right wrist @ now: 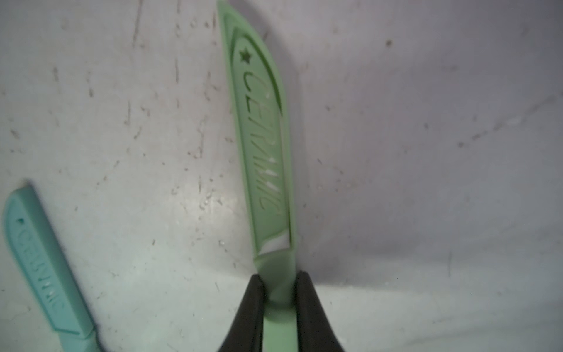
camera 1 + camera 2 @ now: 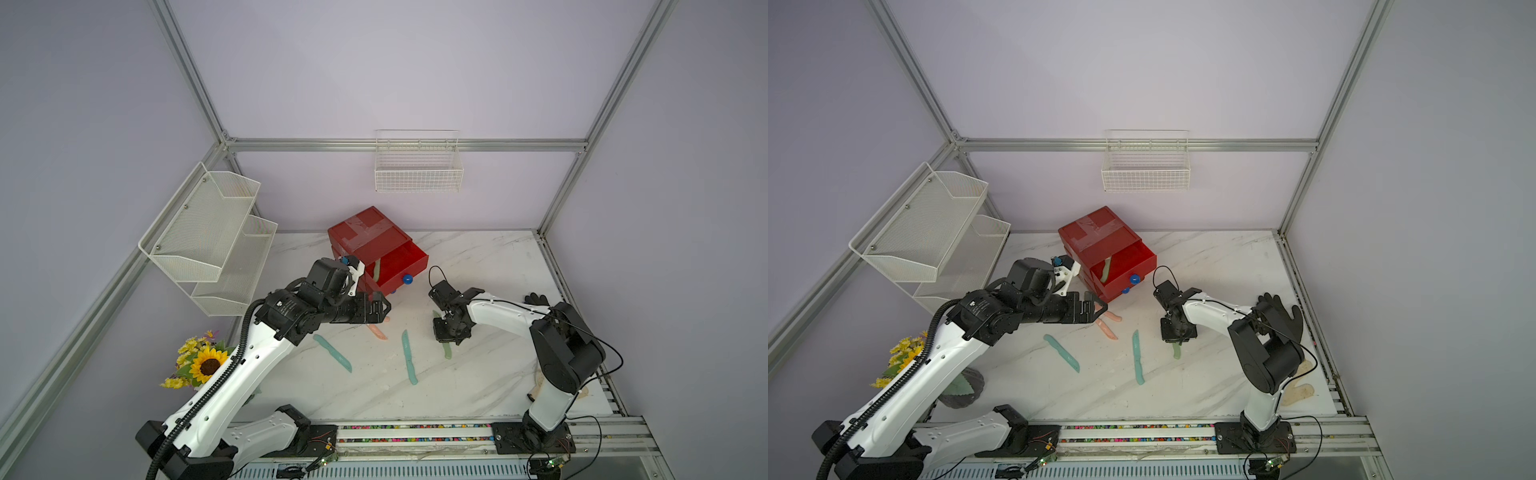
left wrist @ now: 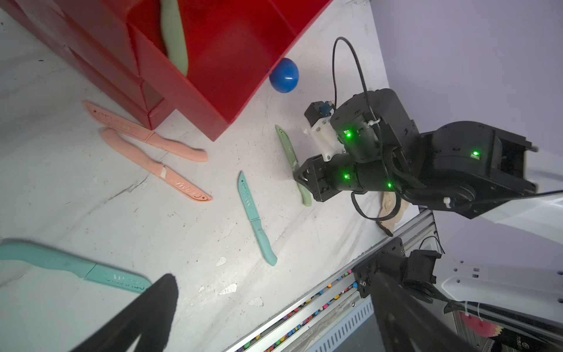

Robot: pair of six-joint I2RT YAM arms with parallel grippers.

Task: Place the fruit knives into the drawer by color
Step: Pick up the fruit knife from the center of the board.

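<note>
The red drawer [image 2: 365, 237] stands at the back of the marble table, its top drawer pulled out with a pale green knife [image 2: 376, 270] inside. My right gripper [image 1: 278, 292] is shut on the handle of a second pale green knife [image 1: 265, 152], low over the table to the right of the chest [image 2: 447, 351]. Two teal knives [image 2: 332, 353] [image 2: 409, 357] lie in the middle. Two salmon-pink knives [image 3: 143, 134] [image 3: 146, 161] lie by the chest's front corner. My left gripper [image 2: 384, 307] hovers open above them, holding nothing.
A white wire basket [image 2: 417, 166] hangs on the back wall. A white two-tier mesh rack [image 2: 212, 241] is mounted at the left, with a sunflower bouquet [image 2: 199, 361] below it. A black glove [image 2: 536, 298] lies at the right. A bead-filled rail [image 2: 415, 428] runs along the front edge.
</note>
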